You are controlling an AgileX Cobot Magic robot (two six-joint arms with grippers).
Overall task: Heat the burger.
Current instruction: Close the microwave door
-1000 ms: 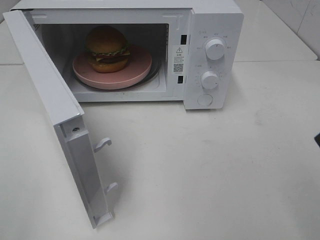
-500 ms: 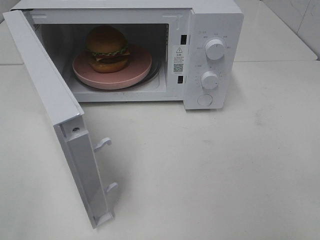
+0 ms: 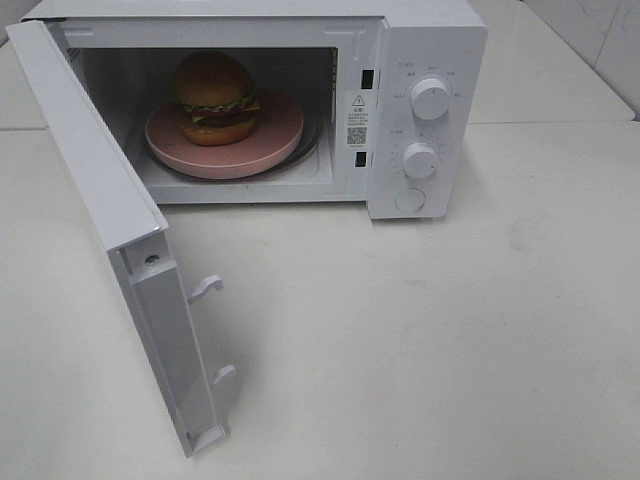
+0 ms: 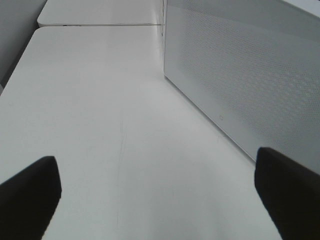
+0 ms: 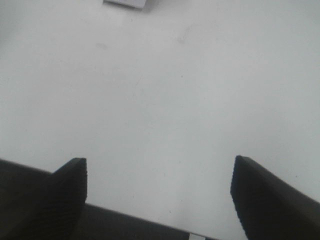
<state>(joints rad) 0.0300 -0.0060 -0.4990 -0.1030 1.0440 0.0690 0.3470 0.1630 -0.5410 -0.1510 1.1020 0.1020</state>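
— What changes for us in this last second?
— Almost nothing. A small dark piece at the right edge of the high view is gone; we guess it is the right arm. The burger [image 3: 214, 97], the pink plate [image 3: 285, 135] and the microwave door [image 3: 90, 190] stay as before.
— What does it mean?
— The burger sits on the plate inside the microwave [image 3: 430, 40], so we judge the loading is done. The door is not yet closed.
— And our hands?
— The left hand [image 4: 159, 192] is spread fully and holds nothing. It is beside the door's outer face, so the door stands between it and the burger. The right hand [image 5: 160, 192] is spread wide too, empty, over bare worktop [image 3: 420, 340]. It does not see the burger.
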